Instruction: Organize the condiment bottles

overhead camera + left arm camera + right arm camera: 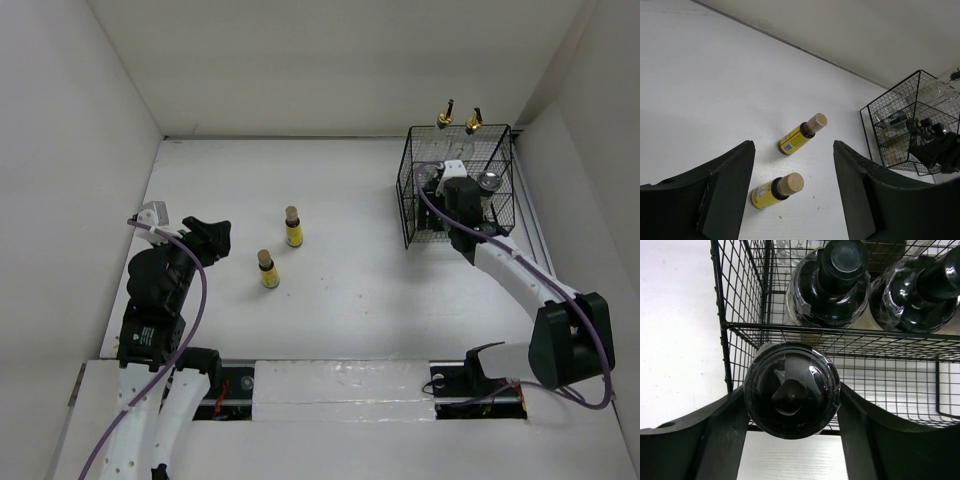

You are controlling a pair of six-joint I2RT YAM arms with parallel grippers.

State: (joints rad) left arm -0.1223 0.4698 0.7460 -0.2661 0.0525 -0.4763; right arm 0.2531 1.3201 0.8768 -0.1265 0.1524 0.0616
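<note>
No brand can be read. The far bottle [800,134] and the near bottle [776,189], both yellow with tan caps, carry yellow labels with a pale patch of print, too small to make out. The jar [790,385] in the right wrist view shows only a glossy black lid under what looks like clear film.

The right claw [791,405] is opening around that jar, one finger to each side of the lid. The jar is at the near left corner of the basket [725,325], inside the wires as far as I can tell. Whether the jar rests on the floor I cannot tell. Two more jars [840,280] with black lids stand in the compartment beyond. Two cruets [445,115] poke gold spouts above the far rim.

The left claw [792,155] is partly open and holds nothing, apart from both bottles. They stand upright on the table [350,200], near each other, left of centre and well apart from the basket.

The right arm reaches forward to the basket at the far right. The left arm is folded back at the near left, its claw aimed toward the bottles.
</note>
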